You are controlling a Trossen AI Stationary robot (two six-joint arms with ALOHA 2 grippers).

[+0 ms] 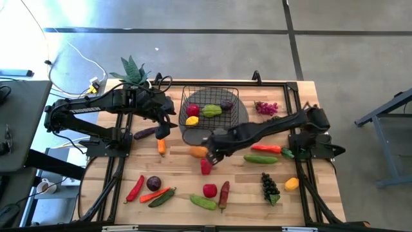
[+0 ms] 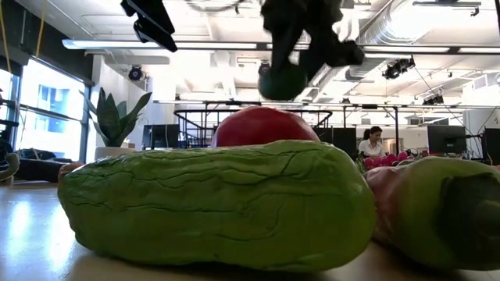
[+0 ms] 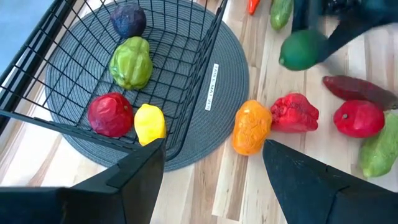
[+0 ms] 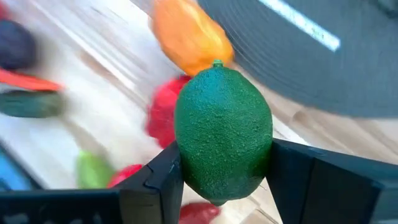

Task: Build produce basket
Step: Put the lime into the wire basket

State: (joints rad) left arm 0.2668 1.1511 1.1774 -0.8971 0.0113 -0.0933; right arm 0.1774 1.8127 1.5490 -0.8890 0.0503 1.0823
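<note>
**Right pincer clamped on a green lime, short of the basket**

Right gripper (image 4: 224,171) closed on a dark green, pebbled, lime-shaped toy fruit (image 4: 222,134), one dark finger on each flank, the fruit held clear of the tabletop. In the high view, poised just off the near rim of the black wire-mesh basket (image 1: 235,96), above the pale wooden table (image 1: 180,174). Directly below and beside: a wrinkled orange toy pepper (image 1: 197,152) and a red toy pepper (image 1: 206,167), close together near the edge of the grey round woven mat (image 3: 230,81) under the basket.

Inside the basket already: a red piece (image 3: 110,114), a yellow piece (image 3: 150,123), a lumpy green pepper (image 3: 130,62) and a purple piece (image 3: 129,20). Much produce still loose across the table, so the task reads as early to middling.

Left gripper (image 3: 214,162) waiting with fingers spread apart and nothing between them, hovering off the basket's left side.

Risks, as judged: a rounded fruit pinched on its sides, liable to squirt out under a jolt; a low carry liable to catch the wire rim and shove or tip the basket; a release over the crowded corner liable to bounce the lime off the pieces already there.

Room: open mesh floor toward the far and right parts of the basket; loose produce between basket and right arm base; left arm near the opposite wall, best avoided.
</note>
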